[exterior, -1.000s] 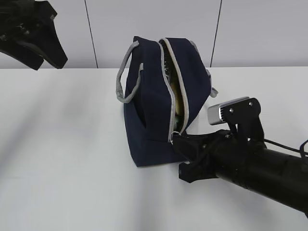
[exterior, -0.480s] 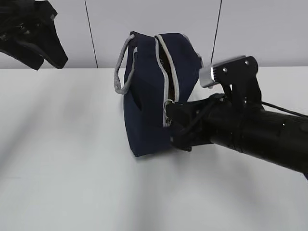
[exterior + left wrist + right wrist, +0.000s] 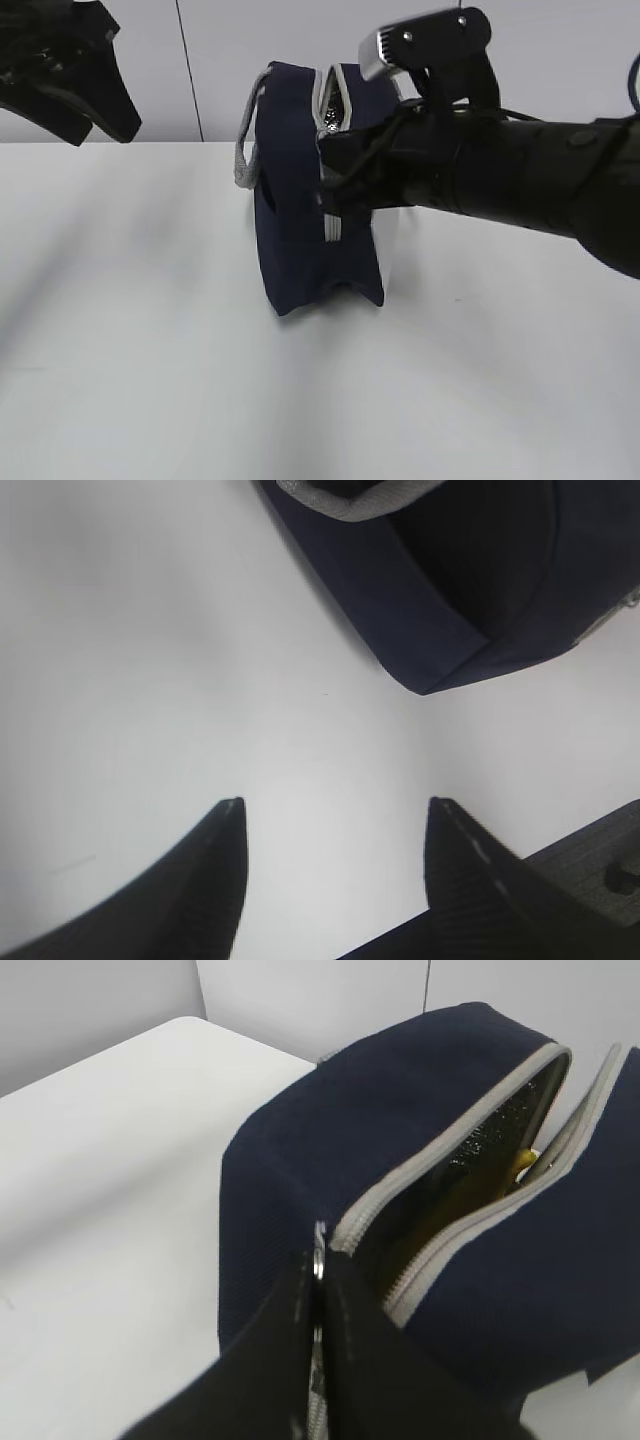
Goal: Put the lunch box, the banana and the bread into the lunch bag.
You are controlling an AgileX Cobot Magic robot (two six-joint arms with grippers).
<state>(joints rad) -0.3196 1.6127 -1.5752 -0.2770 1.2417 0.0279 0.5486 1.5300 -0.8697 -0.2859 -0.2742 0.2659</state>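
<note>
Right gripper (image 3: 318,1290) pinches the zipper pull (image 3: 319,1260) of the lunch bag (image 3: 400,1140); left gripper (image 3: 330,830) spread over bare table (image 3: 150,680)

A plain white table (image 3: 130,330) fills the lower part of the exterior view — smooth, with soft grey shadows across it. Behind it stands a pale grey wall (image 3: 560,70), split by thin dark vertical seams (image 3: 188,70) — panels side by side.

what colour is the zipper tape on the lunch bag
Light grey, against the navy fabric of the lunch bag. The zipper shows best in the right wrist view.
</note>
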